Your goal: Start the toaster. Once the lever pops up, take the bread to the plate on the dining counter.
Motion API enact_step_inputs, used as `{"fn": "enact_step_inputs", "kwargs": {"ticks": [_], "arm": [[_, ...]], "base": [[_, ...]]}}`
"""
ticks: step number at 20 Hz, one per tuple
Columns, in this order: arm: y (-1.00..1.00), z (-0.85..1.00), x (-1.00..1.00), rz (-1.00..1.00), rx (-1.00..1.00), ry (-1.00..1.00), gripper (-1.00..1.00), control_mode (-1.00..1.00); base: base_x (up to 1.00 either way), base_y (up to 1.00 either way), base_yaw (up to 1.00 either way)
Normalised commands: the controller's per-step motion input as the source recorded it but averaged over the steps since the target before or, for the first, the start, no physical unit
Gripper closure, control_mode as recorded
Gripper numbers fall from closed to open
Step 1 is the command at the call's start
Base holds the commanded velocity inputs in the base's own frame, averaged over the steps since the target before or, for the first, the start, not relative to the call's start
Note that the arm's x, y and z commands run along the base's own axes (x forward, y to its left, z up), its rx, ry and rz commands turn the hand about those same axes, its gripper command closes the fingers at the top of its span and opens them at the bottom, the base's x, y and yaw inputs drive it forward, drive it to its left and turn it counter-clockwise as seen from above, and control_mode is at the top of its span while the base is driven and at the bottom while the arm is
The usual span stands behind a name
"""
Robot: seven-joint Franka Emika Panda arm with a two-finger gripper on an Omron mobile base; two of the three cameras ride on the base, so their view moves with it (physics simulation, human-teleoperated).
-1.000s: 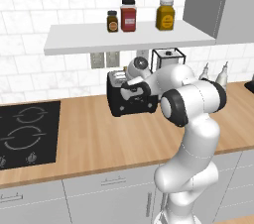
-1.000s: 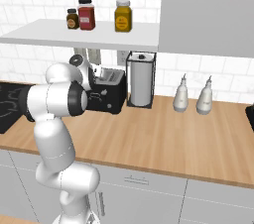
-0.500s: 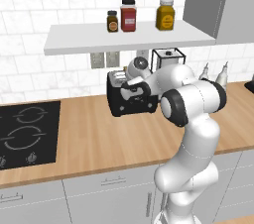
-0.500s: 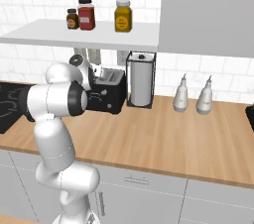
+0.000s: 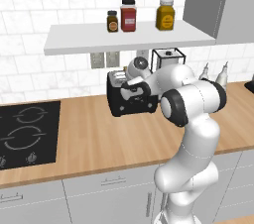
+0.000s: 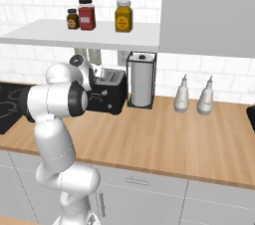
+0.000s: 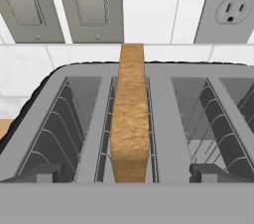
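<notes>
While the gripper (image 7: 127, 181) is hovering right over the toaster (image 5: 130, 100), the bread (image 7: 130, 119) is standing on edge in 1 of its slots.

With its 2 dark tips (image 7: 42, 172) poking up on either side of the slice, the gripper is sitting wide apart and gripping nothing. Relative to the toaster, the paper-towel holder (image 6: 142, 80) is standing just beside it, the shelf (image 5: 124, 37) with 3 jars is hanging above, and the outlets (image 7: 233, 5) are showing on the wall behind. The slice is rising well above the top, so I am judging toasting either done or not begun; I cannot tell which. Lifting the bread and carrying it to the plate are remaining.
</notes>
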Motion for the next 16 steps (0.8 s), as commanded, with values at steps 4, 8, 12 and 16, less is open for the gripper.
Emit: {"fn": "enact_step_inputs", "kwargs": {"ticks": [4, 8, 12, 16], "arm": [[0.0, 0.0, 0.0, 0.0, 0.0, 0.0, -1.0, -1.0], [0.0, 0.0, 0.0, 0.0, 0.0, -0.05, -1.0, -1.0], [0.0, 0.0, 0.0, 0.0, 0.0, -0.11, -1.0, -1.0], [0.0, 0.0, 0.0, 0.0, 0.0, -0.07, -1.0, -1.0]], "base": [[0.0, 0.0, 0.0], [0.0, 0.0, 0.0], [0.0, 0.0, 0.0], [0.0, 0.0, 0.0]]}}
